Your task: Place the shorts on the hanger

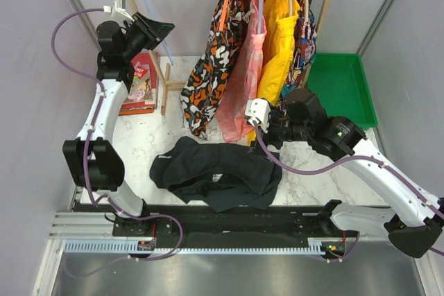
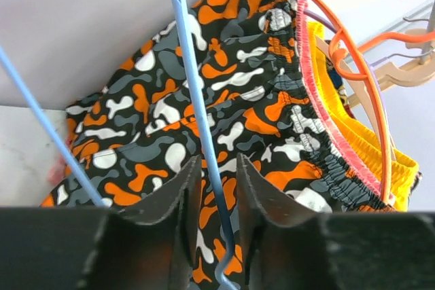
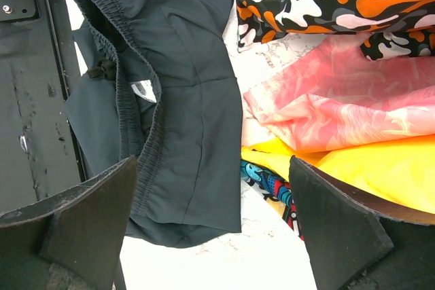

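Top view: the shorts [image 1: 215, 171] lie crumpled at the 6 o'clock edge of the table [image 1: 139, 147]. The right gripper [image 1: 263, 140] hovers just off their 1 o'clock corner. The left gripper [image 1: 154, 29] is raised at 10 o'clock.

Left wrist view: the left gripper [image 2: 217, 198] has its jaws drawn in on a wire of the hanger [image 2: 194, 86]. They are still closing around it, with a gap left beside the wire. The patterned garment [image 2: 258, 120] hangs behind.

Right wrist view: the right gripper [image 3: 211, 168] is spread wide and holds nothing, with the shorts [image 3: 183, 86] below it at 11 o'clock. They look light, limp and likely to sag. The gathered waistband [image 3: 139, 120], near the label [image 3: 144, 90], is probably the firmest place to grip.
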